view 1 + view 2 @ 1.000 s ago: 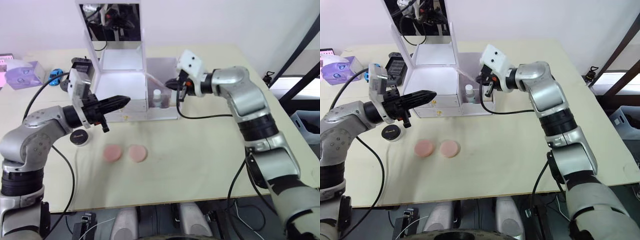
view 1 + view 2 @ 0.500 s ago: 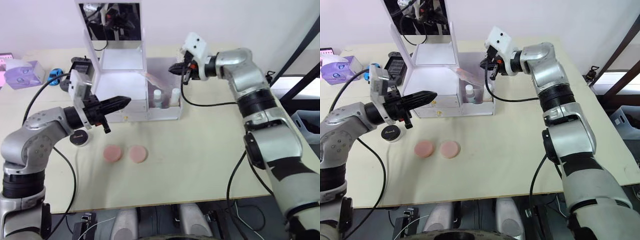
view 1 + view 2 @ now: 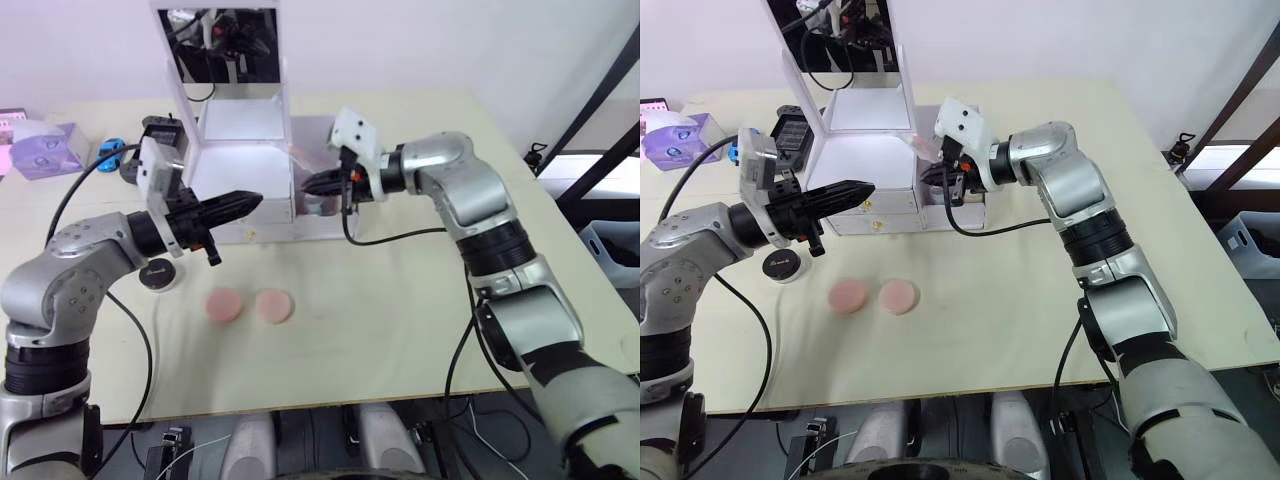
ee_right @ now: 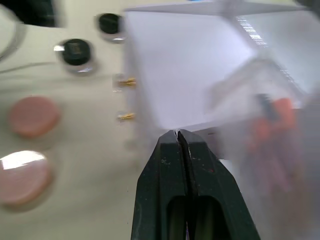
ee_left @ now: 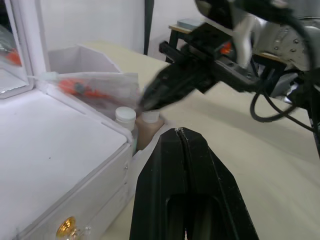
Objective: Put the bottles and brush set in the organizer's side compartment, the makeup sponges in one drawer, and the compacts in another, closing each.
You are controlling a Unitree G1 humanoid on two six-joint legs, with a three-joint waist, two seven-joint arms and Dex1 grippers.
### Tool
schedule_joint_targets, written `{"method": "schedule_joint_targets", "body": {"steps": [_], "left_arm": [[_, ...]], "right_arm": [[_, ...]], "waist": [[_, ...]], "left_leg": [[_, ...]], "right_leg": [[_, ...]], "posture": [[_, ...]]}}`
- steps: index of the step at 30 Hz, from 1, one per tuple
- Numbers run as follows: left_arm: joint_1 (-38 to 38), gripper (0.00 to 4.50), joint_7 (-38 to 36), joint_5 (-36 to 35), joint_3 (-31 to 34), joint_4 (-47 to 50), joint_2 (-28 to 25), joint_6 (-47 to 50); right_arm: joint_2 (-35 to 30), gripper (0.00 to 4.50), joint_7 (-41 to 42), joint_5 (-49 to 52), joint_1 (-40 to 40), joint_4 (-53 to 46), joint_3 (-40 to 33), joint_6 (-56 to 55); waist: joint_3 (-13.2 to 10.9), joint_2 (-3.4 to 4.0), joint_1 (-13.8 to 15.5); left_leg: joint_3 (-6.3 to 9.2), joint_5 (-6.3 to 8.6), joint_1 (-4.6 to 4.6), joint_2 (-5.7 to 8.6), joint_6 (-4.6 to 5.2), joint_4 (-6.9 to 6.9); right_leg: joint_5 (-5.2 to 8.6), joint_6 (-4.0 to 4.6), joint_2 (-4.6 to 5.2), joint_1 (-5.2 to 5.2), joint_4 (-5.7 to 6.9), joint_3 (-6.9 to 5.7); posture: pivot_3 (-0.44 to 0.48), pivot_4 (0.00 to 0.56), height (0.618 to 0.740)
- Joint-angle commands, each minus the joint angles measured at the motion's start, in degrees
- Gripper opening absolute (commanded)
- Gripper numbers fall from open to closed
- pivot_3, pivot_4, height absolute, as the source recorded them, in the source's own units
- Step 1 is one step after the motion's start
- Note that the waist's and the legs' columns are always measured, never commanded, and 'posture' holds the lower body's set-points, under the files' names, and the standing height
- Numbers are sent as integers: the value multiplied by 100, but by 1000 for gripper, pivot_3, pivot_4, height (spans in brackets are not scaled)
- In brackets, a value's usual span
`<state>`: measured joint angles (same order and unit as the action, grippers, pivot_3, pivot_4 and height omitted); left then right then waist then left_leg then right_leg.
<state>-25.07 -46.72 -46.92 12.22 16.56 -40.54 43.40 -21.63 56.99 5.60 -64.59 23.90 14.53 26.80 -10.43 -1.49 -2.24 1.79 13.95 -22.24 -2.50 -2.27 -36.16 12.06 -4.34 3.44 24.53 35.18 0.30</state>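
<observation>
Both pincers closed, empty: right pincer (image 3: pixel 931 176) over 2 upright bottles (image 5: pixel 134 120); left pincer (image 3: pixel 250 201) points at organizer (image 3: pixel 245 170).

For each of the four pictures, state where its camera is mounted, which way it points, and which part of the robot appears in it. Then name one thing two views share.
Left and right eye views: head, looking forward and down at the white cosmetics organizer; both arms show.
Left wrist view: left arm, looking along the shut left gripper at two white-capped bottles; the right gripper shows too.
Right wrist view: right arm, looking along its shut fingers at the organizer's gold drawer knobs.
Shared: two round pink makeup sponges, in the eye and right wrist views.
</observation>
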Motion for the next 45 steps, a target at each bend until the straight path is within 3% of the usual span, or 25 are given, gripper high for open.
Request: {"method": "schedule_joint_targets", "body": {"steps": [1, 6, 14, 20, 25, 31, 36, 41, 45], "left_arm": [[-29, 0, 30, -69, 135, 205, -22, -70], [-37, 0, 70, -57, 98, 188, 20, -96], [-187, 0, 40, 44, -47, 53, 144, -140], [-165, 0, 11, 39, -41, 39, 133, -157], [-130, 0, -26, 68, 26, -15, 55, -190], [-65, 0, -171, 207, 242, -263, -186, -350], [-66, 0, -367, 380, 287, -587, -342, -559], [-147, 0, -452, 492, 234, -844, -333, -726], [-242, 0, -432, 567, 116, -910, -216, -799]], "right_arm": [[-9, 52, -364, -107, -423, 359, -327, -413], [-43, 52, -531, -358, -802, 1213, -303, -921], [196, 52, -1163, -1084, -1506, 3491, -140, -2101], [187, 52, -978, -1084, -1674, 3851, -320, -2386], [-62, 52, -261, -666, -1472, 2944, -626, -2027], [-763, 52, 504, 222, -403, 139, -1111, -554], [-1234, 52, 460, 649, 604, -1301, -1430, 116], [-1270, 52, 140, 733, 1058, -2021, -1422, 368], [-887, 52, -280, 377, 805, -1634, -995, 136]], "waist": [[0, 0, 0], [0, 1, -14], [0, 0, -32], [-1, 1, -31], [-2, 3, -29], [-1, 2, 24], [-1, 2, 22], [-2, 2, -37], [-1, 2, -32]], "left_leg": [[-1, 0, -2, 0, 0, 0], [-3, 1, -4, 0, 1, 5], [-3, 1, 0, 0, 1, 4], [-3, 1, -2, 0, 1, 10], [-2, 1, -1, 0, 1, 9], [1, 1, -4, 0, 1, 8], [-2, 1, -2, 0, 1, 3], [-5, 1, 4, 0, 1, 3], [-7, 1, 9, -6, 1, 3]], "right_leg": [[0, -1, 1, 0, -4, 0], [2, -5, 2, 1, -8, 0], [2, -2, 1, 2, -1, 1], [1, -7, 1, 2, -5, 2], [0, -10, 1, 2, -2, 2], [1, -14, 1, 2, -4, -1], [5, -5, 2, 2, -2, 0], [4, -3, 1, 2, 1, 2], [3, -2, -5, 2, 3, 4]], "posture": [[0, 150, 740], [0, 150, 740], [0, 150, 740], [0, 150, 740], [0, 150, 740], [0, 150, 740], [0, 150, 740], [0, 150, 740], [0, 150, 740]]}}
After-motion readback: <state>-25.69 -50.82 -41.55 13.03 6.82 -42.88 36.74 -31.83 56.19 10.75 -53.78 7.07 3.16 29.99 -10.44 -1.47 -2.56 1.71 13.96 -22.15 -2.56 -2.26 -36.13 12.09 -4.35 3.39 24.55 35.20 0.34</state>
